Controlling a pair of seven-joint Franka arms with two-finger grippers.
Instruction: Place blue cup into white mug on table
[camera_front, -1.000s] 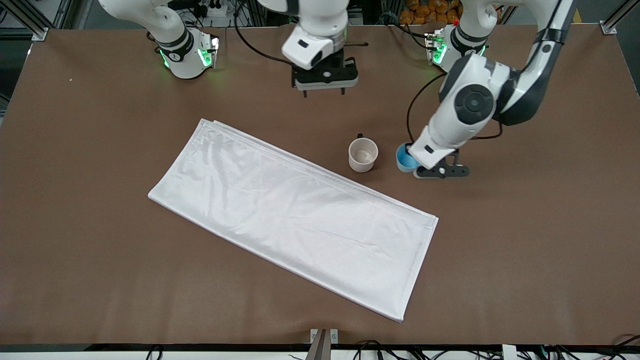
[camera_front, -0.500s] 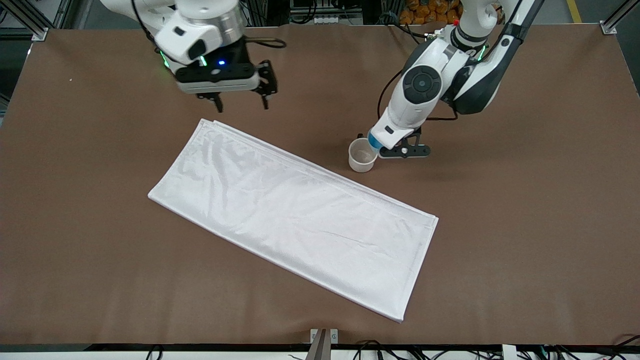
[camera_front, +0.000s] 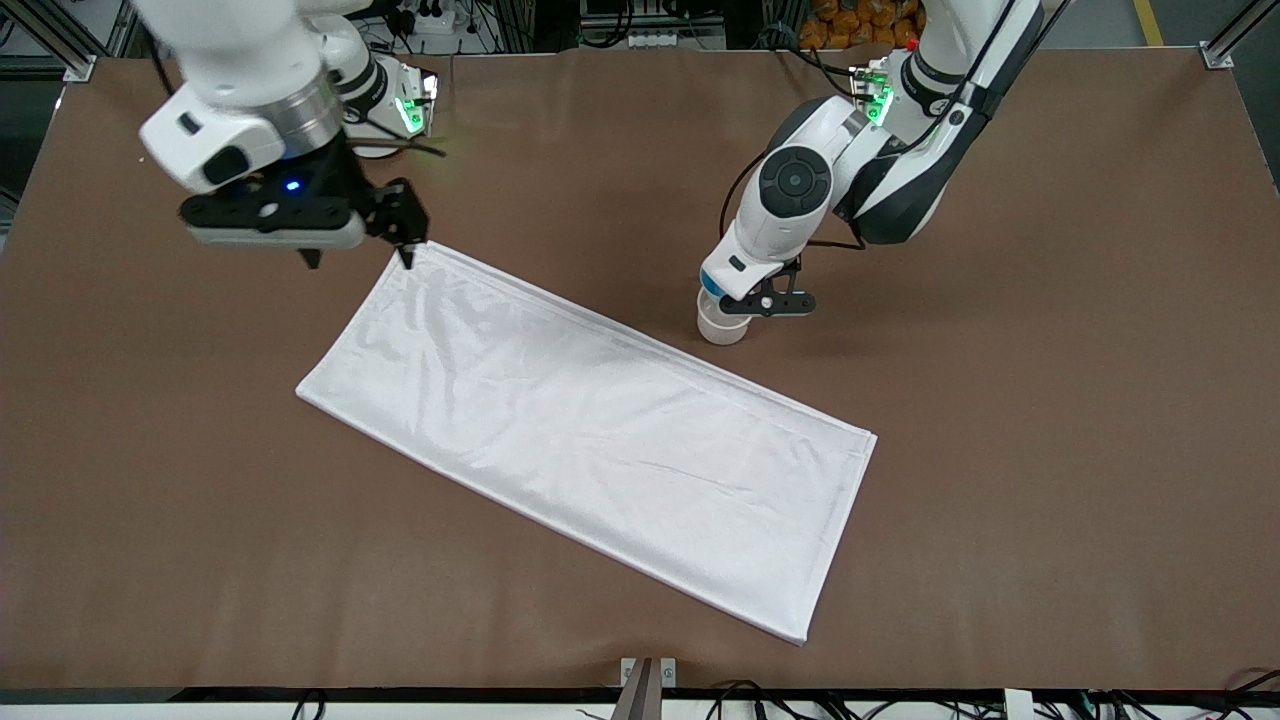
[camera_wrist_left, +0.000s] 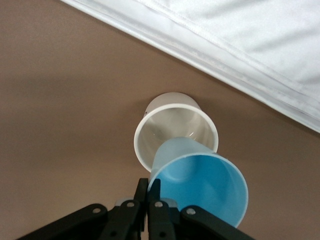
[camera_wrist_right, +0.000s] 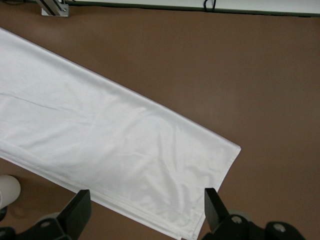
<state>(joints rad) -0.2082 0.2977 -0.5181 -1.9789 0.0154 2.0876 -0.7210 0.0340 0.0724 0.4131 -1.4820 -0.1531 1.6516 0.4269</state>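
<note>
- White cloth (camera_front: 590, 440) lay flat on the brown table (camera_front: 1050, 400), nearest the front camera;
- white mug (camera_front: 722, 328) stood upright just beside the cloth's edge;
- left gripper (camera_wrist_left: 147, 200) pinched the blue cup (camera_wrist_left: 202, 182) by its rim, tilted over the mug's mouth;
- right gripper (camera_front: 355, 255) hung spread wide and empty over the cloth's corner.

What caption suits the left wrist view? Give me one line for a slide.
Left gripper shut on the rim of the light-blue plastic cup, held over the open white cylindrical mug.
</note>
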